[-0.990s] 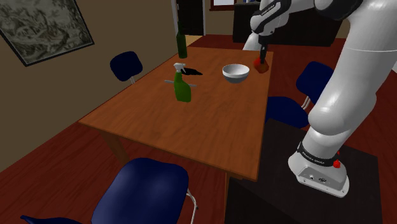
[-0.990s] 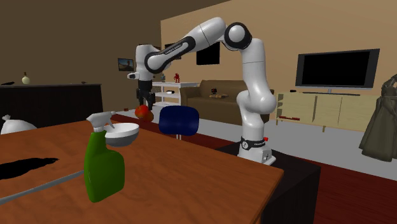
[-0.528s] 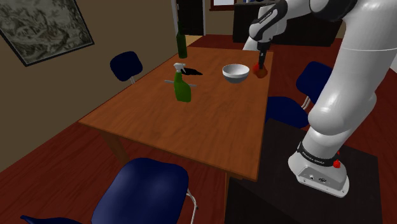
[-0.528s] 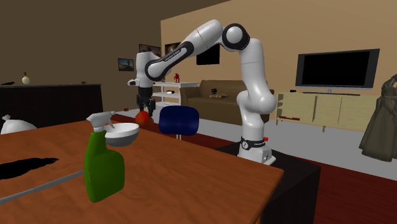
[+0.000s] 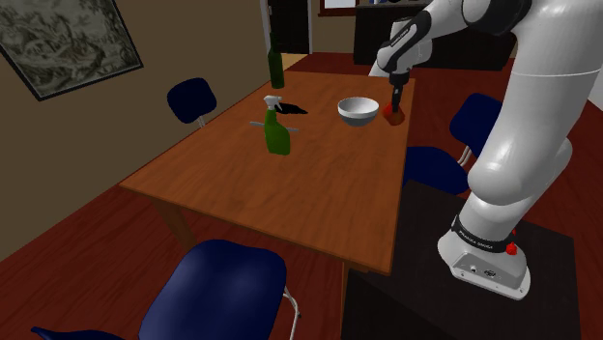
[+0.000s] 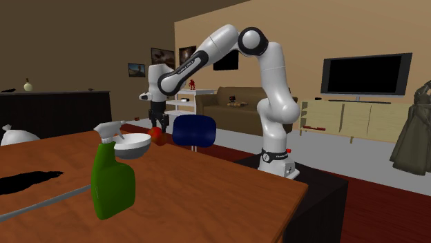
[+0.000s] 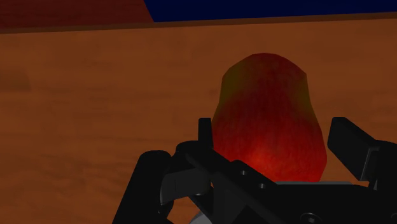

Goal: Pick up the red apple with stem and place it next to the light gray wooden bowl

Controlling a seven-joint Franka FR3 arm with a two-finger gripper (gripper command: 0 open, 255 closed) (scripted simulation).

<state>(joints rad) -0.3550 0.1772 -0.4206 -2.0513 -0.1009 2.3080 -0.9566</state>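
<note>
The arm reaches out over the far end of the table (image 5: 290, 184), and the gripper (image 5: 394, 99) points down with the apple (image 5: 392, 115) clamped between its fingers. In the wrist view the two black fingers (image 7: 348, 143) press against either side of the apple (image 7: 270, 121), red with a greenish top, above the brown tabletop (image 7: 95, 114). In the shoulder view the apple hangs low, just beside the bowl (image 5: 358, 109), on that view's right side of it, close to the table's edge. I cannot tell whether it touches the wood. The second exterior view shows the gripper (image 6: 157, 124) upright, the apple (image 6: 158, 134) just off the bowl's (image 6: 132, 146) rim on that view's right. A green spray bottle (image 5: 277, 130) stands well apart from the bowl toward the shoulder view's left, and a dark bottle (image 5: 274, 66) stands beyond it at the far edge. A blue chair (image 5: 479, 118) sits beside the table near the apple.
</note>
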